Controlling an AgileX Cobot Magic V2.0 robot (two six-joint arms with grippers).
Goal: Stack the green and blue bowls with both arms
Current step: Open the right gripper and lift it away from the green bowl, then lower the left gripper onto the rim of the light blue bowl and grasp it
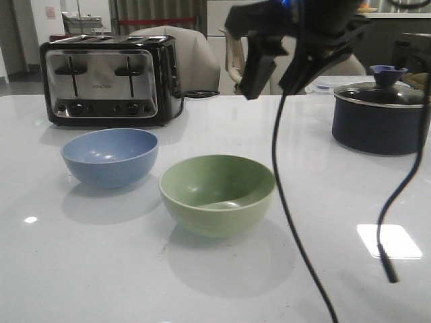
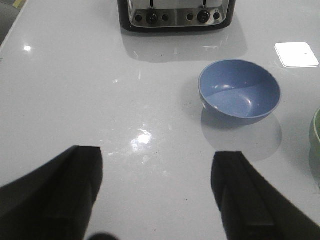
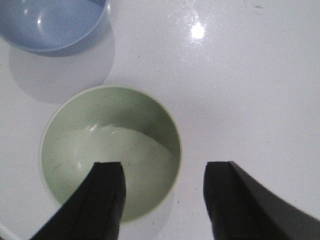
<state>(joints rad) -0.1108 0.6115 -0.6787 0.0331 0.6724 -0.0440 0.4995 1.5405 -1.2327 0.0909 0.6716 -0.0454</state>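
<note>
You are seeing the green bowl [image 3: 110,152] sitting beside the blue bowl [image 2: 239,91] | right gripper [image 3: 162,200] hovering spread above green, seemingly not touching | left gripper [image 2: 157,192] hanging spread, empty

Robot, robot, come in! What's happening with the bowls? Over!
Both jaws open, holding nothing. Right gripper above green bowl; left gripper over bare table near blue bowl. Bowls side by side, unstacked. Nothing between them.

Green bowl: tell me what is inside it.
The green bowl holds nothing in the interior that shows; in the right wrist view its floor is bare. One finger of the right gripper covers part of its near rim and interior, so that patch cannot be checked.
</note>
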